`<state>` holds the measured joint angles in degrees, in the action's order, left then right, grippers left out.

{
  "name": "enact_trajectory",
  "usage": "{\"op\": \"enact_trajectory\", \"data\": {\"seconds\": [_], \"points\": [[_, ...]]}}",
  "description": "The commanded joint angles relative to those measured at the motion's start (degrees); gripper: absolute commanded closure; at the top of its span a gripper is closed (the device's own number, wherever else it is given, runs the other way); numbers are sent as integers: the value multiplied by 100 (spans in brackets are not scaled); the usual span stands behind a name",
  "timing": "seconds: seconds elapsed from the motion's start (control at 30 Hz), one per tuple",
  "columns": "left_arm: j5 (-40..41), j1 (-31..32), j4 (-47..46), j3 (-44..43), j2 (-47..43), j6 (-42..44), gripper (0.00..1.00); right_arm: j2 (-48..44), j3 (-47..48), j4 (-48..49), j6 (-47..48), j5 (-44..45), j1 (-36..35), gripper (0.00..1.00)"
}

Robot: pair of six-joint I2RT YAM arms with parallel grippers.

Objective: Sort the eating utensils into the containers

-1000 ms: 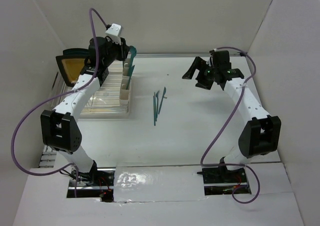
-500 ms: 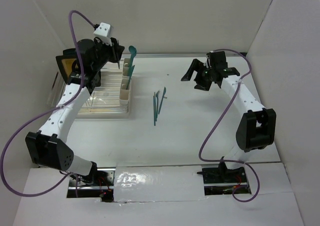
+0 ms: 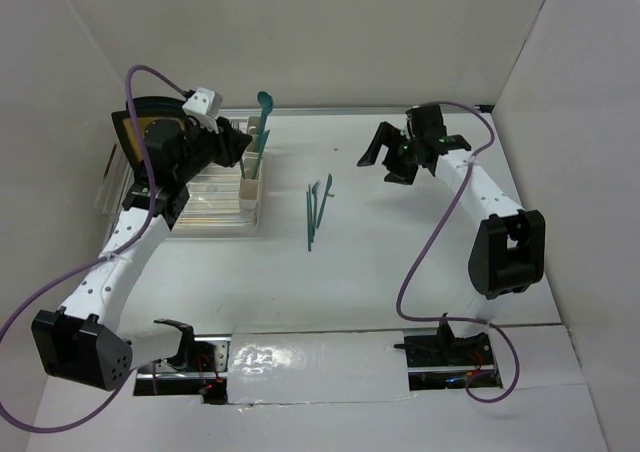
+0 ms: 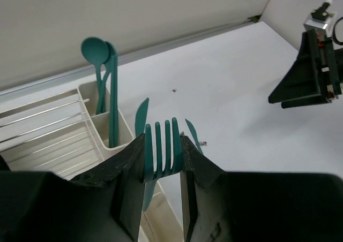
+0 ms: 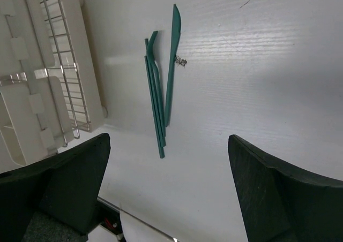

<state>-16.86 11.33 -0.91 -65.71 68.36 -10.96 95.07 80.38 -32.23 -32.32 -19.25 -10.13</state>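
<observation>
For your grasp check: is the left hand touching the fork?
Touching. Left wrist view shows the left hand clamping the fork on both sides.

My left pincer [image 4: 163, 164] holds a slim teal plastic fork [image 4: 163, 145], prongs pointing away. Just beyond it stands the row of cream rectangular plastic cups [image 4: 115, 129], with two teal plastic spoons [image 4: 99, 52] upright in the far cup and a teal plastic knife [image 4: 140, 119] in a nearer one. A clear wire-ribbed rack [image 4: 43, 129] adjoins on the left. Ahead of my right pincer [image 3: 388, 160], loose teal plastic utensils [image 5: 161, 92] lie side by side on the white table [image 5: 241, 65].
</observation>
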Motion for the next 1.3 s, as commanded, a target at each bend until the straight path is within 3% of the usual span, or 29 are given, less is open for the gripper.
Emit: {"op": "enact_trajectory", "data": {"seconds": [0.0,0.23,0.37,0.53,0.63,0.73,0.77,1.0,1.27], "points": [[-441,79,-454,103,-77,-196,62,82,110,147,-99,123,-191,3],[-406,176,-436,330,64,-3,64,-111,-92,260,-196,237,-253,3],[-458,168,-779,760,-129,59,60,-182,-233,402,-293,412,-480,3],[-590,220,-700,771,-16,85,58,151,74,191,-354,1184,-859,3],[-494,255,-595,797,-7,94,51,293,74,637,-319,1248,-1096,3],[-450,247,-621,858,-77,112,34,530,74,1016,-171,1248,-1262,5],[-415,255,-630,858,-129,147,30,600,222,1069,30,1309,-1255,9],[-195,255,-419,472,-349,331,21,1610,952,1193,770,1231,-1571,30],[235,229,-156,199,-867,533,16,2586,1568,1245,946,1107,-1817,42]]}}
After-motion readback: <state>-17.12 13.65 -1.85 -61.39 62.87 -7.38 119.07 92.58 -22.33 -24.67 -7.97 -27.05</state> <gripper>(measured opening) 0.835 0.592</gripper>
